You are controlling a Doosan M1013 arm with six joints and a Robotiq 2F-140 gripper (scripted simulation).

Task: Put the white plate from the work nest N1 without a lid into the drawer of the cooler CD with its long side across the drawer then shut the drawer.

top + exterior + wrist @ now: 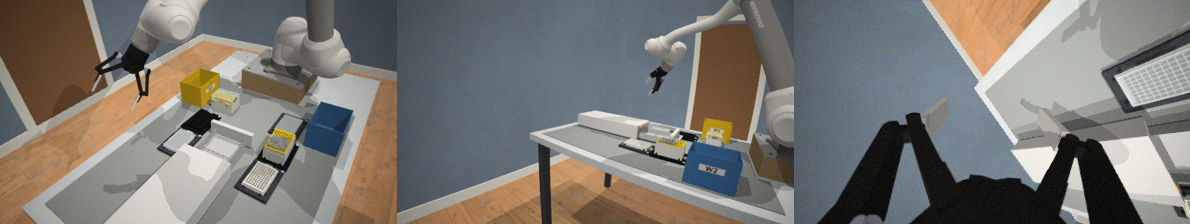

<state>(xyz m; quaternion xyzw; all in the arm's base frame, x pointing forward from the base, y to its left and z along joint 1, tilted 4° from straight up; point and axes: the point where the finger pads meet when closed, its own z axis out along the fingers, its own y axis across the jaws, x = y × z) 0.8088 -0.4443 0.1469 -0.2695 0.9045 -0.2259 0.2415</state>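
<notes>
A white well plate (179,139) lies flat in a black nest (164,148) just beside the open drawer (220,145) of the long white cooler (178,185), on the drawer's yellow-bin side. A second, creamier well plate (261,176) lies in another black nest (240,187) on the drawer's blue-bin side. No nest label is legible, so which of the two sits in N1 cannot be told. The drawer stands pulled out toward the arm's base, its floor showing behind the white front panel (233,132). A small amber lamp (641,126) glows on the housing beside the drawer.

Beyond the drawer's front sit a black plate (200,121), a clear tip box with yellow tips (224,99) and an open yellow bin (199,87). On the drawer's other side stand a yellow-topped white block (279,144), a flat grey plate (290,124) and a blue bin marked W2 (712,168).

The black two-finger gripper (117,93) (650,87) (993,120) hangs high and well apart from the drawer, over the grey bench on its yellow-bin side. Its jaws are spread wide, with nothing between them.
</notes>
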